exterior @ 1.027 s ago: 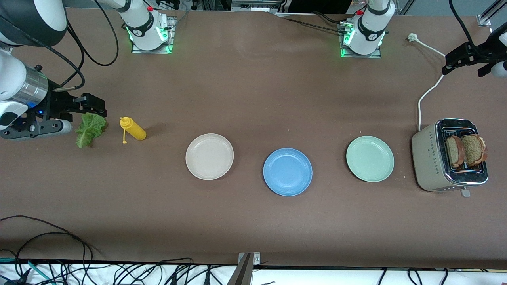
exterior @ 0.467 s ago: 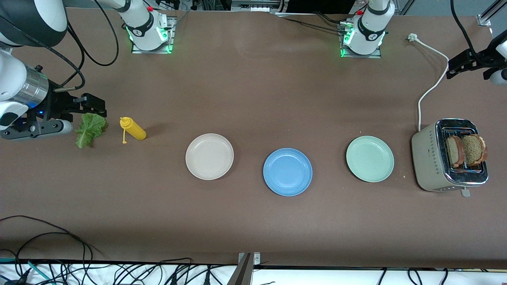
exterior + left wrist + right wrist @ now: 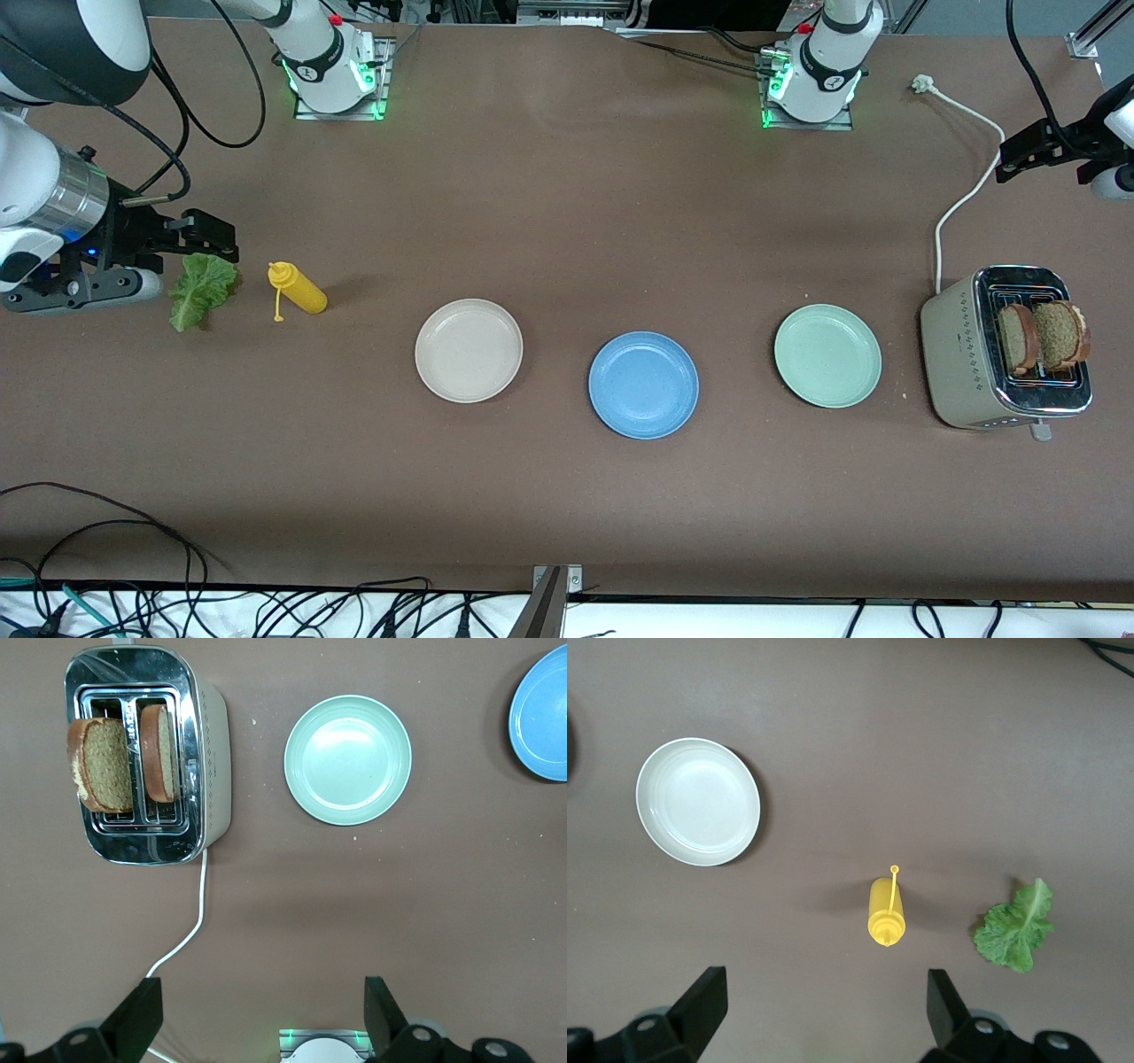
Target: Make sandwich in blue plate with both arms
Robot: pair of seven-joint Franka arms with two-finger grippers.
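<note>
The blue plate (image 3: 643, 385) lies bare at mid-table, between a cream plate and a mint plate; its edge also shows in the left wrist view (image 3: 542, 718). Two brown bread slices (image 3: 1019, 339) (image 3: 1060, 335) stand upright in the toaster's slots, also seen from the left wrist (image 3: 100, 765) (image 3: 159, 753). A green lettuce leaf (image 3: 202, 288) (image 3: 1016, 927) lies flat at the right arm's end. My left gripper (image 3: 1019, 155) (image 3: 263, 1010) hangs open over the toaster's cord. My right gripper (image 3: 199, 239) (image 3: 826, 1005) is open over the table beside the lettuce, holding nothing.
A yellow squeeze bottle (image 3: 299, 290) lies on its side next to the lettuce. The cream plate (image 3: 469, 350) and mint plate (image 3: 827, 355) flank the blue one. The silver toaster (image 3: 966, 363) trails a white cord (image 3: 961, 199). Cables hang along the table's near edge.
My left gripper has drifted a little toward the table's end near the toaster cord. The right arm and everything on the table have stayed put.
</note>
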